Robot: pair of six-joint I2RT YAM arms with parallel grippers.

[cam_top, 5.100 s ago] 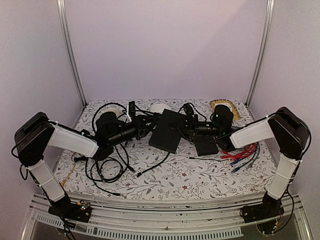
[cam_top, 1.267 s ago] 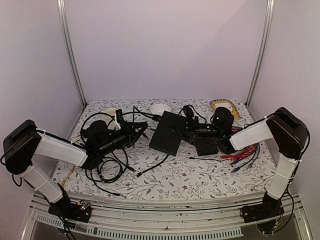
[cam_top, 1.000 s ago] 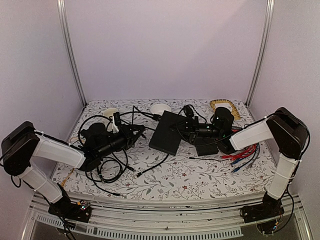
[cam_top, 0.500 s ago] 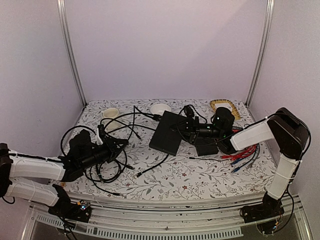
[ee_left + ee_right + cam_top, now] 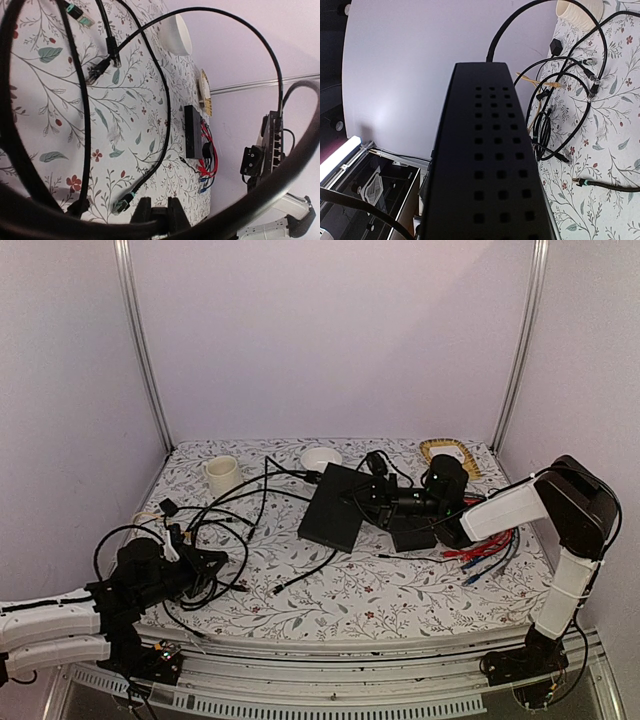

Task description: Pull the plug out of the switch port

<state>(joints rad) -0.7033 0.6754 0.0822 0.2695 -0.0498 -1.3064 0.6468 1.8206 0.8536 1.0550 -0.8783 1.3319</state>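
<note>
The switch (image 5: pixel 335 505) is a flat, matte-black rectangular box. Its face carries rows of small square vent holes. The right gripper (image 5: pixel 377 498) is clamped on the switch's right edge. The left gripper (image 5: pixel 203 565), well left of the switch, is closed on a smooth, round black cable (image 5: pixel 15 150).

Soft, even light with faint shadows; wrist views warp at edges, near cable (image 5: pixel 20 155) blurred.
</note>
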